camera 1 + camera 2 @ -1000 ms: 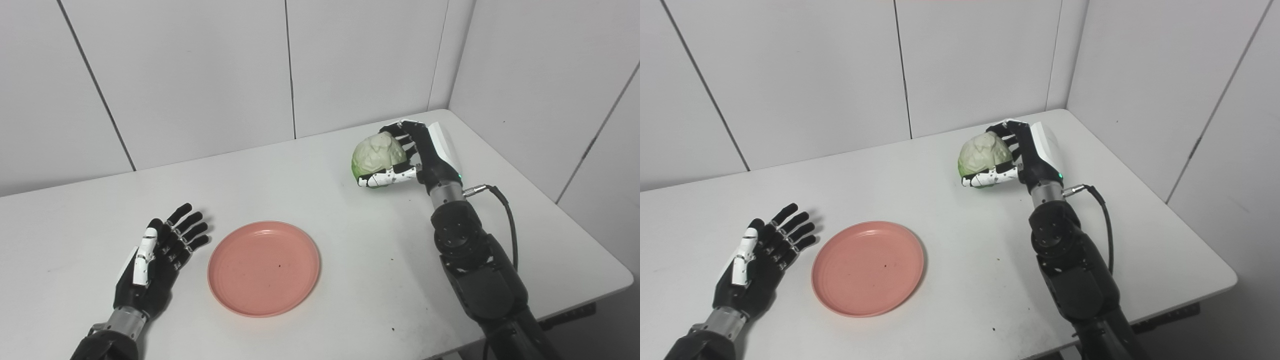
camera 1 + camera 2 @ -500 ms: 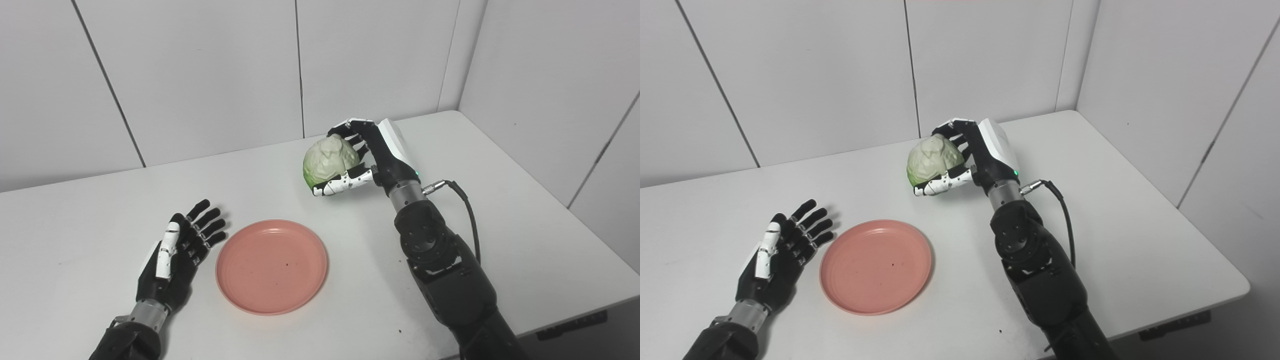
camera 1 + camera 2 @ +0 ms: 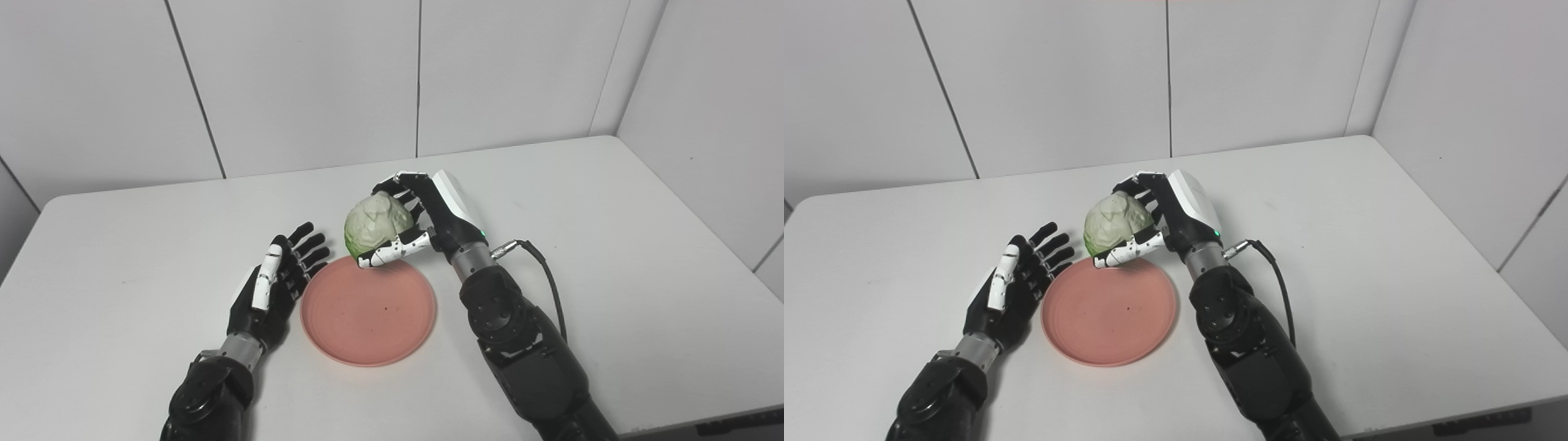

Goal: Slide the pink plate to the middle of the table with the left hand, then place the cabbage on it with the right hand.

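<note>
A pale green round cabbage [image 3: 370, 225] is gripped by the right hand [image 3: 429, 220] above the far rim of the flat pink plate [image 3: 368, 318]; the left hand [image 3: 272, 288] is spread empty beside it.

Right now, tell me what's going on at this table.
The right hand is shut on a pale green cabbage and holds it over the far edge of the pink plate, not yet set down. The plate lies flat and empty near the middle of the white table. The left hand is open, fingers spread, just beside the plate's left rim and holding nothing.
</note>
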Available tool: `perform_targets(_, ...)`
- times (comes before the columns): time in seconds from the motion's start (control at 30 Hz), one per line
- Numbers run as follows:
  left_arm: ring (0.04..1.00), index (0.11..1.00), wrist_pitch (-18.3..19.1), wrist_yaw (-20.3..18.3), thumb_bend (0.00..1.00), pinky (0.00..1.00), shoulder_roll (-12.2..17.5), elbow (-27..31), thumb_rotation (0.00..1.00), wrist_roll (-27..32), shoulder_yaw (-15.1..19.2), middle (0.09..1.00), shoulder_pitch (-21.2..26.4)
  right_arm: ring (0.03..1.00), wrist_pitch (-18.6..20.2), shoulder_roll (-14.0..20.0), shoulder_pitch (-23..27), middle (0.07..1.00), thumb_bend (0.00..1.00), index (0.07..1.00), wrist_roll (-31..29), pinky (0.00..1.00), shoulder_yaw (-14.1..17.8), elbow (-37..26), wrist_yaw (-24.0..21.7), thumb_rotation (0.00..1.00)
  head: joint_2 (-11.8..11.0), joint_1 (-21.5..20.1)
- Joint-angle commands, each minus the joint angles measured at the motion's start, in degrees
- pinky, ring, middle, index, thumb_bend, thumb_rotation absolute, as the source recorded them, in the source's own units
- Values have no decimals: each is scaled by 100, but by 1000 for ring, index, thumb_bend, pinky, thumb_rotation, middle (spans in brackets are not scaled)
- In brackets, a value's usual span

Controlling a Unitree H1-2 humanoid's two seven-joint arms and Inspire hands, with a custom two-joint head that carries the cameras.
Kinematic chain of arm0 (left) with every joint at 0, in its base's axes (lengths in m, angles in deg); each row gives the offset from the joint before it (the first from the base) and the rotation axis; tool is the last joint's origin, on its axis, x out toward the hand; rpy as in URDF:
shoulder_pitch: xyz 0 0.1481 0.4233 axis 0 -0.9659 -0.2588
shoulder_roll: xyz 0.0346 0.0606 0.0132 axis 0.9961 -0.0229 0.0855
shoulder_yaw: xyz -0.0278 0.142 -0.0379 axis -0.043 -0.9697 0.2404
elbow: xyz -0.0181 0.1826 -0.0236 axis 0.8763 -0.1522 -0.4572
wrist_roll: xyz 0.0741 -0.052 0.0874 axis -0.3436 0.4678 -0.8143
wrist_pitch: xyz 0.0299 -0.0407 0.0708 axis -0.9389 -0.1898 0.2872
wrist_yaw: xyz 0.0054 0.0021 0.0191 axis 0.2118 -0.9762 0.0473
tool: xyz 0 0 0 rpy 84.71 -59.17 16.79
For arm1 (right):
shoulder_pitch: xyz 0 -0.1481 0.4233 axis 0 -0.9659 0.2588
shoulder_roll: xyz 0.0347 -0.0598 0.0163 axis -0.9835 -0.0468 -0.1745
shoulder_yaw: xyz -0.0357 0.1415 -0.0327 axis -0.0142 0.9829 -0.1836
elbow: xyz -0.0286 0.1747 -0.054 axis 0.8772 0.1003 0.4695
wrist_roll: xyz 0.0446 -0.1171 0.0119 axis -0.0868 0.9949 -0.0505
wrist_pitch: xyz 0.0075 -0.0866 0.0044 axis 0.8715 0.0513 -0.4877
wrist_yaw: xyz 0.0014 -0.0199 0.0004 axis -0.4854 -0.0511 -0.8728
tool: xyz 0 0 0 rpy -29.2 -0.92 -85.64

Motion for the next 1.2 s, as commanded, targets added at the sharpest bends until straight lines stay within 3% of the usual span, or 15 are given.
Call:
perform_targets(0.0, 856, 862, 395, 121, 454, 849, -36, -170, 1000, -160, -75, 865, -183, 427, -384, -76, 178, 471, 530, 497, 22, 361, -46, -37, 69, 0, 15, 88)
perform_targets(0.3, 861, 871, 470, 239, 451, 852, -175, -105, 1000, -234, -68, 871, -164, 426, -644, -174, -23, 475, 531, 493, -120, 369, -206, 52, -43, 0, 77, 322)
perform_targets(0.8, 861, 859, 578, 370, 440, 846, -280, 56, 1000, -292, -41, 870, -165, 428, -470, -155, -343, 465, 529, 504, -109, 377, -335, -96, -278, 0, 178, 447)
perform_targets(1.17, 851, 852, 650, 421, 439, 833, -295, 138, 1000, -310, -40, 862, -183, 416, -710, -73, -526, 449, 526, 523, -28, 370, -361, 60, -237, 0, 255, 470)
